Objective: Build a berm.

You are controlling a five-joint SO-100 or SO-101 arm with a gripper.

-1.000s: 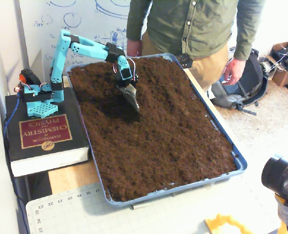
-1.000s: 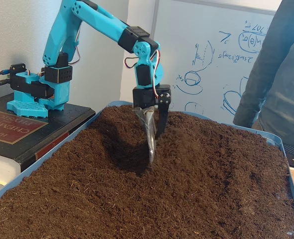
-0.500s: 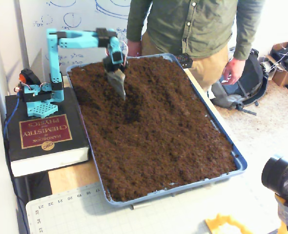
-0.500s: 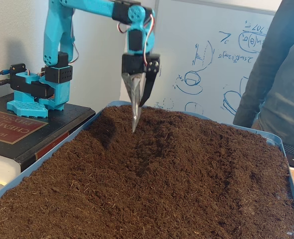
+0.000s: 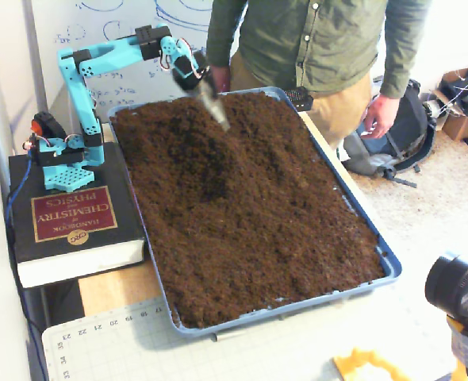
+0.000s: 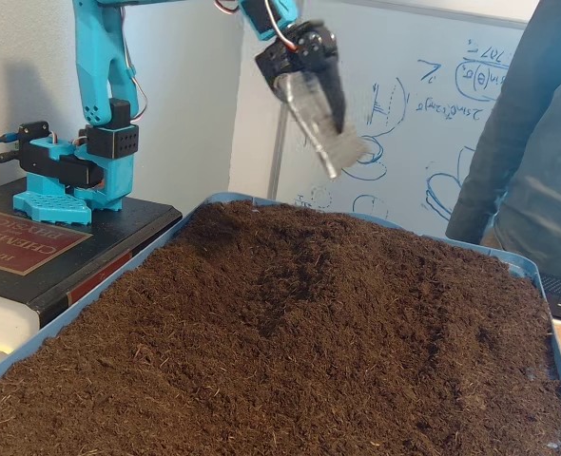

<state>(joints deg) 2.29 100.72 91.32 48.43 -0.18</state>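
One pass looks finished: end effector [image 6: 330, 142] hangs above the soil, scoop blade empty, jaws' gap unclear. Berm [image 6: 357, 275] lies below it. Next move, I'd guess: dip and push more soil up.

One fixed view looks steeply down from the tray's [image 5: 389, 262] 6 o'clock end, another sits low and close, both sharing the soil [image 6: 309, 342] and arm [image 5: 99, 63].

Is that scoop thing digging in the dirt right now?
No. The gripper hangs above the soil, clear of it in both fixed views.
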